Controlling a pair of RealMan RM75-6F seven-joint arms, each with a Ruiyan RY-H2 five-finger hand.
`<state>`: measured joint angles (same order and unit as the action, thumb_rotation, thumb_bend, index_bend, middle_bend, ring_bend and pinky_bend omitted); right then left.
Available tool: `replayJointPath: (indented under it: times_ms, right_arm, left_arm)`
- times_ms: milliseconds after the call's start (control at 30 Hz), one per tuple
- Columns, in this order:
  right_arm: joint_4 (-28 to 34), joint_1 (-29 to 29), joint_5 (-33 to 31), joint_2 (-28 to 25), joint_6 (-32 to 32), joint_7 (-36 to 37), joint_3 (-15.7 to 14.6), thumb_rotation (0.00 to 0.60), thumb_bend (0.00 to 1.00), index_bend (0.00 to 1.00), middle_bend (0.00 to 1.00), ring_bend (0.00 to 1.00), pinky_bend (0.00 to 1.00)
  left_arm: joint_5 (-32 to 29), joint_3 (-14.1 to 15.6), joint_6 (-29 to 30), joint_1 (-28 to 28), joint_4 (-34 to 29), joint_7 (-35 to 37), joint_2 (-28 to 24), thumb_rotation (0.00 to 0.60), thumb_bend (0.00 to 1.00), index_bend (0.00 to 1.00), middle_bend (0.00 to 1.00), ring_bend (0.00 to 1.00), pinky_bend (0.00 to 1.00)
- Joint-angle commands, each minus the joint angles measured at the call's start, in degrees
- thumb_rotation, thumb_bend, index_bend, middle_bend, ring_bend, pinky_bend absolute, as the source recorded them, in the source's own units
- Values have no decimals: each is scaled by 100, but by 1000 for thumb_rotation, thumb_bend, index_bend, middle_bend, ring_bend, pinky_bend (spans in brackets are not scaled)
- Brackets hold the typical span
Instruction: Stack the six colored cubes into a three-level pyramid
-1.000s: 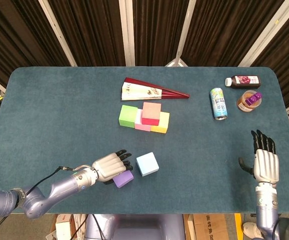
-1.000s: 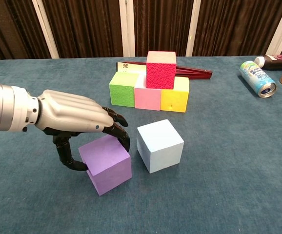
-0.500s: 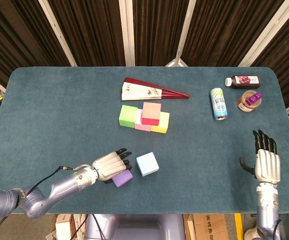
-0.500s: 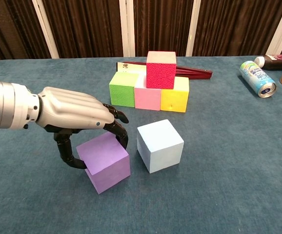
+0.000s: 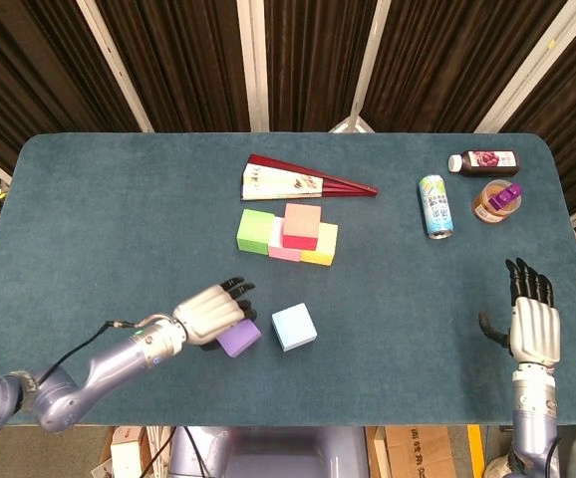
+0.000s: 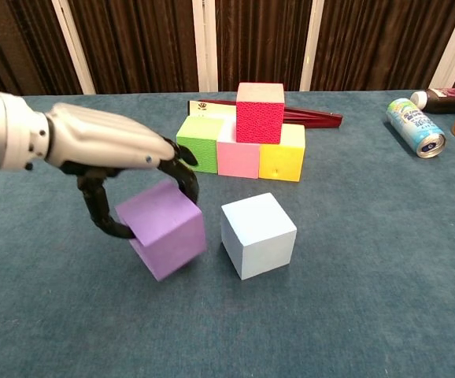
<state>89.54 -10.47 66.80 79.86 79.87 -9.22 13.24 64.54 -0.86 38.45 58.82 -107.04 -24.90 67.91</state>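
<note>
Teal table (image 5: 119, 199), dark curtains behind. Left hand (image 6: 109, 146) clasping purple cube (image 6: 162, 227), tilted, lifted beside light blue cube (image 6: 257, 234). Right hand (image 5: 533, 324) idle, fingers spread. Next, presumably: carry onto second level beside red cube (image 6: 260, 112).

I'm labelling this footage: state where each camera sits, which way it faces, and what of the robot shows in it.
Head view: sits high, looks steeply down on the whole table; shows the left hand with its arm holding the purple cube, and the right hand at the near right edge.
Chest view: sits low at the near edge, looks obliquely down across the table toward the curtains; shows only the left hand and forearm.
Both share: the purple cube, the light blue cube, the four stacked cubes, the fan and the can.
</note>
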Motion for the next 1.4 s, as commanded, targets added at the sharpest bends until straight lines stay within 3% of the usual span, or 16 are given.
replayJointPath:
  times_ms: [33,267,433,700,1033,1400]
  right_arm:
    - [-1,-8,-12,4,-10,-7,5,600,335,7,45,0,0]
    - [-8,-22,-60,6,-50,-24,6,600,336,7,45,0,0]
    - [4,-20,-72,0,-28,-22,23,600,335,7,45,0,0]
    - [-13,-35,-69,14,-34,-62,9,600,335,9,45,0,0]
    - [-71,-61,-133,60,-40,-102,40,600,335,11,45,0,0]
    - [-108,-62,-186,44,-77,-9,73,600,335,11,45,0,0]
  left_arm:
    - [-340,-61,-12,11,-122,157,-356,600,427,302,290,0,0]
    - [-1014,-126,58,47,18,286,-900,600,427,300,287,0,0]
    - [-1437,-249,143,149,236,317,-1000,600,427,300,287,0,0]
    - [-2211,-477,344,649,622,-129,-638,600,427,301,283,0,0]
    - [-3806,-567,740,1516,882,-1006,-260,600,427,304,284,0,0]
    - [-4947,-709,1021,1828,1527,-1120,260,600,427,303,281,0,0]
